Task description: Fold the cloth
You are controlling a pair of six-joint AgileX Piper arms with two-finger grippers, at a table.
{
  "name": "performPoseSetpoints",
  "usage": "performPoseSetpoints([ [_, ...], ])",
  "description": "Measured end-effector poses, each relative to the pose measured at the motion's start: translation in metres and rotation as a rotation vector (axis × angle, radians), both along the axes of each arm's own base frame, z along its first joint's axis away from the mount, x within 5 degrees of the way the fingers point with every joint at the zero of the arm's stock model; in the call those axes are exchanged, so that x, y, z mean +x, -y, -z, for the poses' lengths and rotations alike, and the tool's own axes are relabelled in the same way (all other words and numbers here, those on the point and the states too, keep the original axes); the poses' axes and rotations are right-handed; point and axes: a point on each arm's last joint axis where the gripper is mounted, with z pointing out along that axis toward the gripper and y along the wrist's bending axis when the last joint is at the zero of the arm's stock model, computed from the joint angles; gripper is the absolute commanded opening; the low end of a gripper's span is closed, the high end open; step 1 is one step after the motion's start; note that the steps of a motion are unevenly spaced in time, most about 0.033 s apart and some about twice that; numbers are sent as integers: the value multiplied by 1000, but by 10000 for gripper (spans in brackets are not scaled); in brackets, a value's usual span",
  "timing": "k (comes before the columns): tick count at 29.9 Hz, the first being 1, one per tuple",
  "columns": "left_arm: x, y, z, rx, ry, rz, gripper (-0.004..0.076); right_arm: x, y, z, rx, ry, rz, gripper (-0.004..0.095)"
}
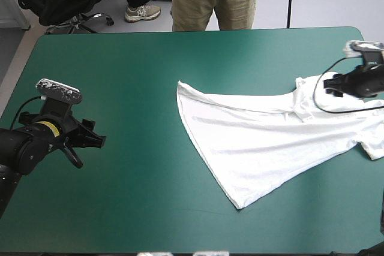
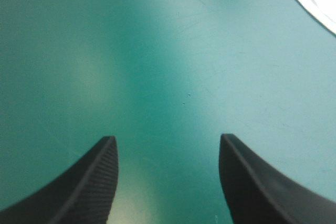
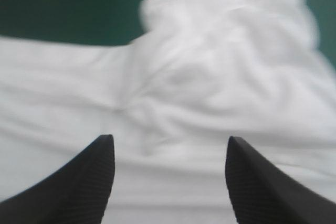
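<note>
T-shirt (image 1: 270, 136), spread toward the table's (image 1: 138, 76) three o'clock, is being lined up for grasping by the wide-open right gripper (image 3: 169, 139); a pinch seems next. The left gripper (image 2: 167, 137), equally wide, is being held at eight o'clock.

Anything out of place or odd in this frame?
Nothing damaged or spilled. The T-shirt lies spread but askew on the table's right half, bunched at its right end by the open right gripper. The open left gripper is over bare teal-green cover, apart from it.

White T-shirt (image 1: 270, 139) flat on teal-green cover (image 1: 120, 88)
</note>
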Motion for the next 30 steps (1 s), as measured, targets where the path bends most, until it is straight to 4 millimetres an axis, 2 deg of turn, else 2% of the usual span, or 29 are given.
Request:
performPoseSetpoints([
  [3, 0, -1, 0, 10, -1, -2, 414, -10, -56, -5, 52, -98, -187, 513],
  [7, 0, -2, 0, 27, 0, -5, 414, -30, -142, -4, 24, -166, -425, 513],
  [10, 0, -2, 0, 27, 0, -5, 414, -57, -198, 10, -47, -234, -579, 513],
  [14, 0, -3, 0, 34, 2, -6, 414, -100, -247, 39, -166, -336, -736, 509],
  [17, 0, -3, 0, 45, 5, -8, 414, -127, -269, 57, -224, -368, -808, 509],
  [20, 0, -4, 0, 48, 6, -9, 414, -144, -278, 71, -288, -367, -830, 509],
  [27, 0, -4, 0, 51, 9, -9, 414, -163, -279, 103, -324, -373, -803, 507],
  [30, 1, -3, -1, 42, 14, -11, 414, -166, -274, 113, -324, -380, -781, 431],
])
